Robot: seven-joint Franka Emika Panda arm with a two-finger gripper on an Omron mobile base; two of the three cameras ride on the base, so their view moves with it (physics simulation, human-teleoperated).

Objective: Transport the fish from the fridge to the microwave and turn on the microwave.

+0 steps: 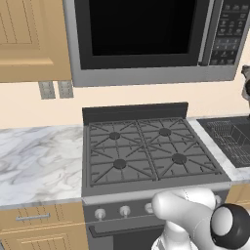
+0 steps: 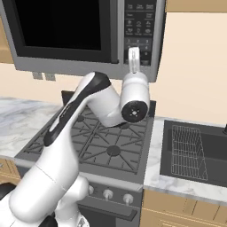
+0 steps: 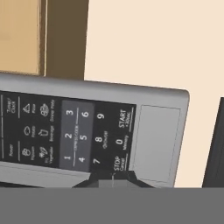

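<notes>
The microwave (image 1: 141, 74) (image 2: 66, 62) hangs over the stove with its black window door closed. My arm reaches up in front of its dark button panel (image 1: 229, 34) (image 2: 139, 22). In the right base view my gripper (image 2: 134, 49) points at the panel's lower part. In the hand view the shut gripper (image 3: 112, 180) sits right at the panel (image 3: 65, 131), just below the STOP button and close to the START button. Nothing shows between the fingers. The fish is hidden and the fridge is out of view.
A gas stove (image 1: 146, 151) (image 2: 102, 137) lies below the microwave, with knobs along its front. To its right is a dark sink with a wire rack (image 1: 229, 136) (image 2: 190, 150). A marble counter (image 1: 39, 161) stretches left, under wooden cabinets (image 1: 29, 39).
</notes>
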